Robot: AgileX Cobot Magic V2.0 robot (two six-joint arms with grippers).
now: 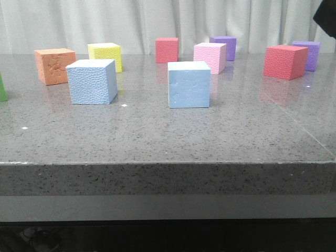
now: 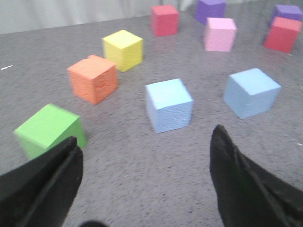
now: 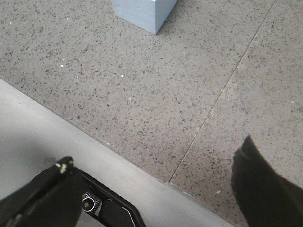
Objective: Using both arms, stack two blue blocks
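Two sky-blue blocks stand apart on the grey table. One blue block (image 1: 92,81) is at the left, the other blue block (image 1: 189,84) is in the middle. In the left wrist view the first (image 2: 168,105) lies just ahead of my open, empty left gripper (image 2: 144,142), the second (image 2: 251,91) off to one side. My right gripper (image 3: 156,163) is open and empty over the table's front edge; a corner of a blue block (image 3: 142,12) shows far ahead. In the front view only a dark bit of an arm (image 1: 326,16) shows at the top right.
Other cubes stand around: orange (image 1: 54,65), yellow (image 1: 105,55), red (image 1: 166,50), pink (image 1: 210,57), purple (image 1: 223,46), a second red (image 1: 284,61), a second purple (image 1: 308,54), and green (image 2: 49,129) at the far left. The table's front edge (image 1: 168,164) is near.
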